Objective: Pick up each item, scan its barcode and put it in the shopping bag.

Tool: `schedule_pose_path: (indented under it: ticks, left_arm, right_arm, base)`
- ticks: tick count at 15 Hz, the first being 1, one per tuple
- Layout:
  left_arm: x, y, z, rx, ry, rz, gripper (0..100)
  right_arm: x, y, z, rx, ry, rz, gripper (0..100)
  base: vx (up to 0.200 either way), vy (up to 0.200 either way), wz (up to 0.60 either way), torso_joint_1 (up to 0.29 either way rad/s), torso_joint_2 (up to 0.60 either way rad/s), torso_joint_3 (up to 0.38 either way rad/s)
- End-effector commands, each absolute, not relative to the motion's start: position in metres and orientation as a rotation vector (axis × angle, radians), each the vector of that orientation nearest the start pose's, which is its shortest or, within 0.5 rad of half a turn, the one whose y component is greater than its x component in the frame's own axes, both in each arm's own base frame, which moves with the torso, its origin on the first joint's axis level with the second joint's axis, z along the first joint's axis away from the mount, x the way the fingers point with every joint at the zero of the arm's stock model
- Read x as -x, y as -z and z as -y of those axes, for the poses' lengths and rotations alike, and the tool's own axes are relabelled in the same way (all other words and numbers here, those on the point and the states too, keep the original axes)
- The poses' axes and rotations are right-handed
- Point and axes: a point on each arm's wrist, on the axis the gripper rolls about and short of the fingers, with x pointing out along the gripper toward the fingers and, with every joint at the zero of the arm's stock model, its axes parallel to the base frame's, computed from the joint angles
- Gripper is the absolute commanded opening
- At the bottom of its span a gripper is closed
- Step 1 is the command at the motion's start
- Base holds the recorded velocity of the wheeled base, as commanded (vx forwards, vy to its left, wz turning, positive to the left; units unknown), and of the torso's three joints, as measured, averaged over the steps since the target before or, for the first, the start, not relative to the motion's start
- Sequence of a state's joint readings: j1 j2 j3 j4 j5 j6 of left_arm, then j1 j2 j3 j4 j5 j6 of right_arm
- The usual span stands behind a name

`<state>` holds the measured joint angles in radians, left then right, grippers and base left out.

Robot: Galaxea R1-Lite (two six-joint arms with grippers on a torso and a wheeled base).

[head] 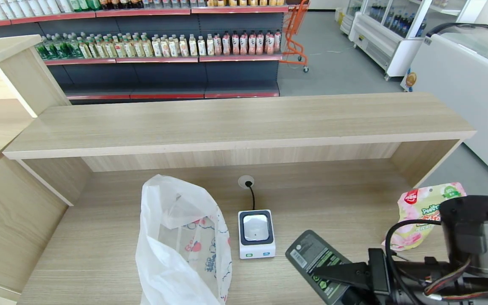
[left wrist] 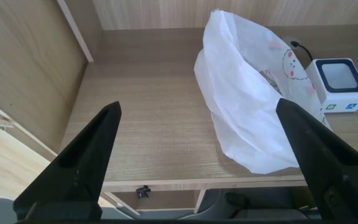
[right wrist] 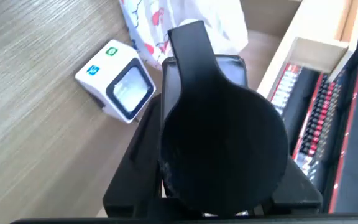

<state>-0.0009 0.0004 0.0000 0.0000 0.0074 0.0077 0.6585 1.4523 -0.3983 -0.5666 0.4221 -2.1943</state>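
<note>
You have four things on or above the counter: one white bag (head: 176, 254), one scanner (head: 256, 234), one dark pack (head: 311, 254) at the scanner's 4 o'clock, and one pink pouch (head: 422, 212) at its 3 o'clock.

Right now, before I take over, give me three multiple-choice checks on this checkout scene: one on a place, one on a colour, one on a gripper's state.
1. Where is the dark pack?
A. In the right gripper, on the robot's right of the scanner
B. Inside the shopping bag
C. On the upper ledge

2. What colour is the pouch lying on the counter?
A. Blue
B. Mostly pink
C. Black

3. What state is the left gripper in?
A. Shut on the bag
B. Shut on the scanner
C. Open and empty

Answers:
1 A: the head view shows the gripper clamped on the pack beside the scanner.
2 B: its face is pink with a green corner.
3 C: its fingers stand wide apart with nothing between them.
</note>
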Motion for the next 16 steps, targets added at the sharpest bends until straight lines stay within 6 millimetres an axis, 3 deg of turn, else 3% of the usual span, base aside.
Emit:
schedule_pose_path:
  ticks: [1,9,16]
  left_arm:
    - [0.023,-0.075,0.0,-0.008,-0.008,0.0,100]
    - [0.023,-0.075,0.0,-0.008,-0.006,0.0,100]
    - [0.023,-0.075,0.0,-0.008,-0.008,0.0,100]
  right_arm:
    - [-0.159,-0.124,-0.148,1.954,-1.217,0.909,0]
    - [-0.175,-0.118,-0.179,2.024,-1.028,1.162,0]
    - [-0.179,-0.123,-0.184,2.042,-0.888,1.275,0]
  base:
    - [0.0,0.0,0.0,0.0,0.0,0.0]
    - [0.0,0.0,0.0,0.0,0.0,0.0]
    - [0.0,0.0,0.0,0.0,0.0,0.0]
